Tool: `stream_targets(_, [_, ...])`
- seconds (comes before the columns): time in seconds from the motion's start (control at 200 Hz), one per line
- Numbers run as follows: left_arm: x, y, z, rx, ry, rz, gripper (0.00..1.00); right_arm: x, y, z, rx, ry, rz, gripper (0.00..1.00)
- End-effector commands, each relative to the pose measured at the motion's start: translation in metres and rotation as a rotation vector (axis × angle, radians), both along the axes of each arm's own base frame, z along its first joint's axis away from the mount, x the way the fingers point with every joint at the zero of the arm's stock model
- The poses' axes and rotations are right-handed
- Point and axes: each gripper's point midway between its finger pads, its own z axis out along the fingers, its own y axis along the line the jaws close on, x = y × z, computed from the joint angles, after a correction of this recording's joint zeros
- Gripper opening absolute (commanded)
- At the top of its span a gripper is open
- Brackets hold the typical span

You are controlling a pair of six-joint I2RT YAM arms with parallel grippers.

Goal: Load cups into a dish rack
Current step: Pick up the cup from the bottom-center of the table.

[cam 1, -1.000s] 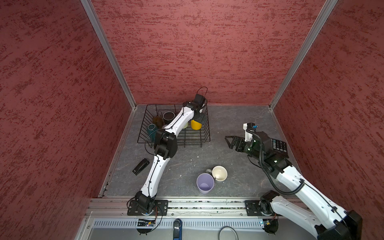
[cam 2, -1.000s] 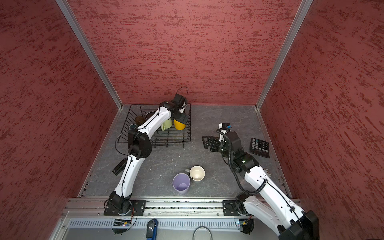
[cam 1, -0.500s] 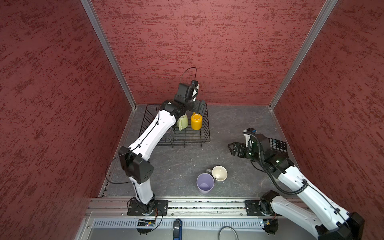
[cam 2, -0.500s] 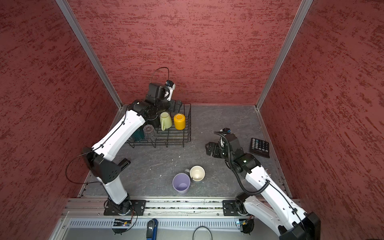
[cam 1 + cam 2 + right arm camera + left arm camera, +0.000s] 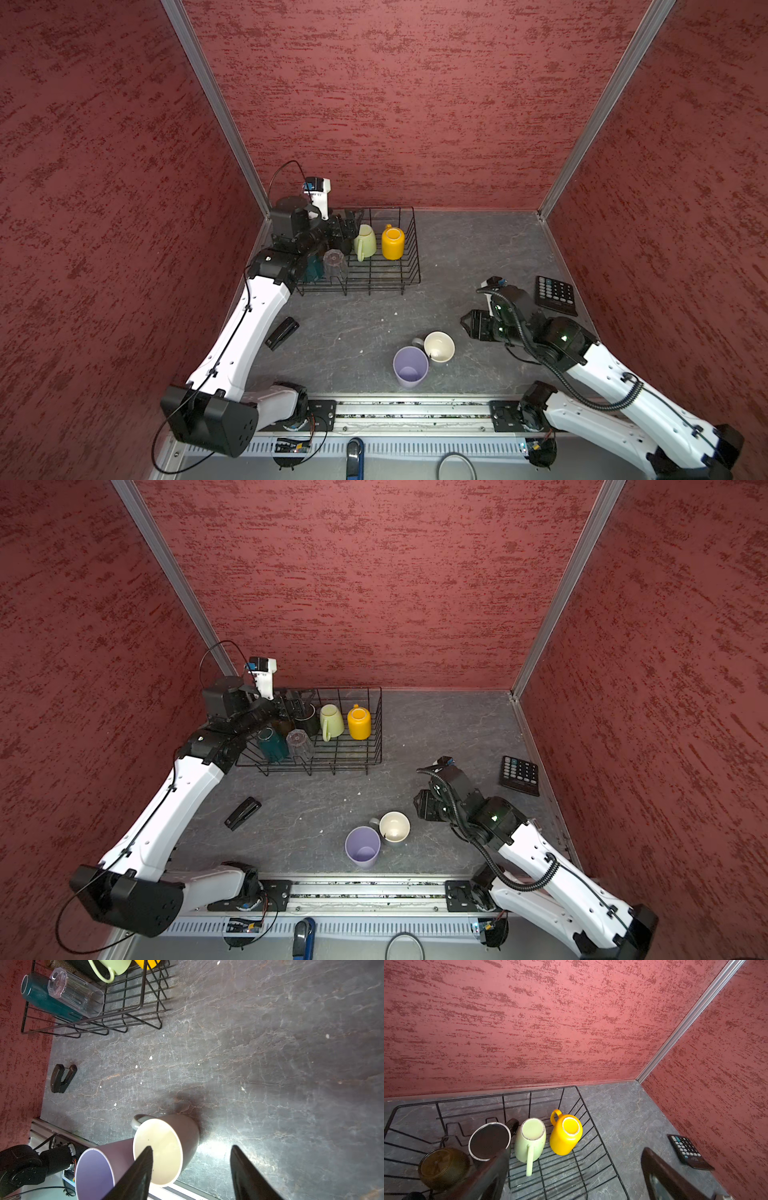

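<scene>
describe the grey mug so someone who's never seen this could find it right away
Find the black wire dish rack in the far corner of the grey table, then look toward the near edge, where two cups stand upright outside it. The grey mug is the one with a handle and a cream inside, next to the plain, handleless lilac tumbler.

Both top views are bright, even and sharp, lit from above, with the arms casting only faint, soft shadows on the table (image 5: 457, 257). In the right wrist view, white glare washes out the table beside the grey mug (image 5: 187, 1132), which stands at six o'clock on the table. A dark, soft shadow lies next to the mug. In the left wrist view the calculator (image 5: 689, 1151) looks sharp.
</scene>
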Motion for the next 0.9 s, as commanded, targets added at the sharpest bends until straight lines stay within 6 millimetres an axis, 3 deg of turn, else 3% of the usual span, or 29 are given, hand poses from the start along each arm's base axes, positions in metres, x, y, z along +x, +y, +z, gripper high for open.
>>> stream_targets(0.0, [-0.015, 0.002, 0.014, 0.022, -0.105, -0.029, 1.00, -0.010, 0.004, -0.006, -0.021, 0.056, -0.016, 0.56])
stream_targets(0.2, [-0.017, 0.019, 0.006, -0.001, -0.134, 0.033, 1.00, -0.017, 0.019, -0.019, -0.047, 0.104, 0.007, 0.54])
stream_targets(0.451, [-0.011, 0.025, -0.006, -0.020, -0.110, 0.042, 1.00, -0.026, 0.035, -0.042, -0.077, 0.169, 0.023, 0.49])
stream_targets(0.897, [-0.016, 0.045, -0.004, -0.123, -0.100, 0.074, 1.00, -0.020, 0.040, -0.091, -0.146, 0.221, -0.042, 0.36])
